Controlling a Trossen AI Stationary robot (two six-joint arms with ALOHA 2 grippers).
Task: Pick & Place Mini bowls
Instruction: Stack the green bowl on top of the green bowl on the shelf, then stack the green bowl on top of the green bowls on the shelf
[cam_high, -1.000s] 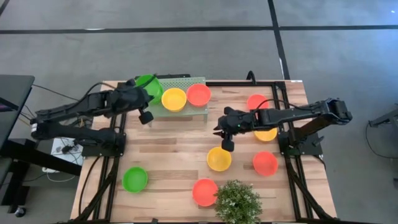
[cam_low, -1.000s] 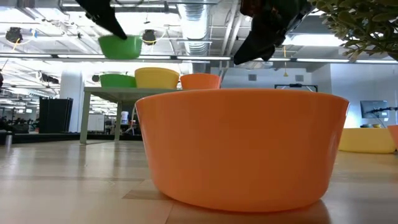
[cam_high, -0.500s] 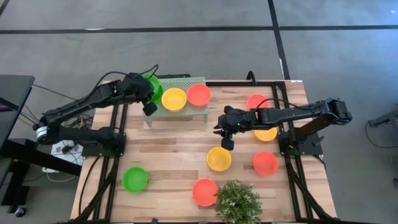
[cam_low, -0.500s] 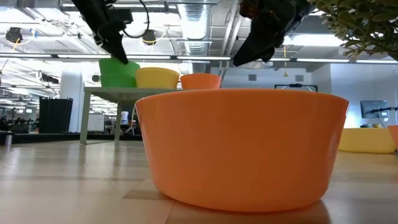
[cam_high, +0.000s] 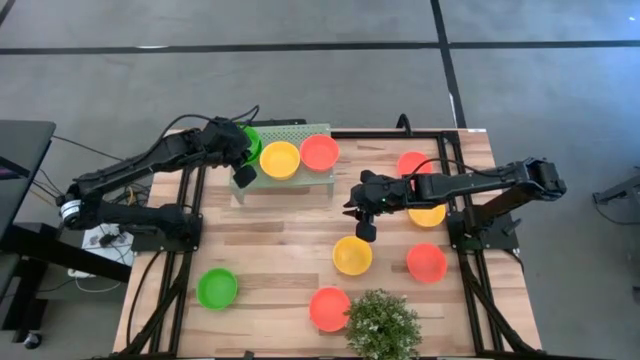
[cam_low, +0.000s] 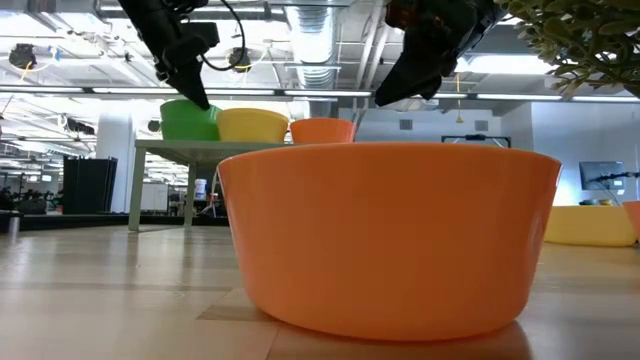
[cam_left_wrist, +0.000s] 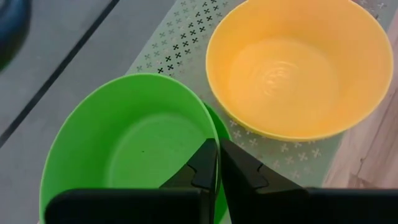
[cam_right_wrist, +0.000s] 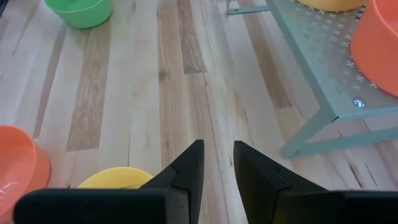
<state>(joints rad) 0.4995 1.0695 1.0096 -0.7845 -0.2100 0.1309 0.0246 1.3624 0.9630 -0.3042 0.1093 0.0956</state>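
On stand (cam_high: 290, 135) — left tool (cam_left_wrist: 216, 163) pinches green bowl (cam_left_wrist: 124, 146) rim | nested bowl visible under it

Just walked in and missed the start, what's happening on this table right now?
Two robot arms are sorting small plastic bowls. The left tool is pinched on the rim of a green bowl at the pale perforated stand, where another green bowl sits right under it, next to a yellow bowl and a red-orange one. The right tool hangs slightly open above the wooden table, holding nothing, near a loose yellow bowl. More bowls and a small potted plant sit around the table.
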